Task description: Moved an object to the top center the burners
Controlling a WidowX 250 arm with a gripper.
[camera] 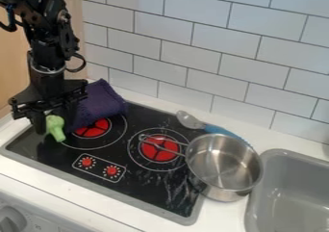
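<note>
And here's the black gripper over the left part of the black stovetop, its fingers closed on a light green, round-headed toy with a stubby stem, right beside the left red burner. Just behind, a dark purple cloth laps onto the cooktop! Over right, the shiny steel saucepan straddles the stove's edge, wire handle crossing the other red burner.
</note>
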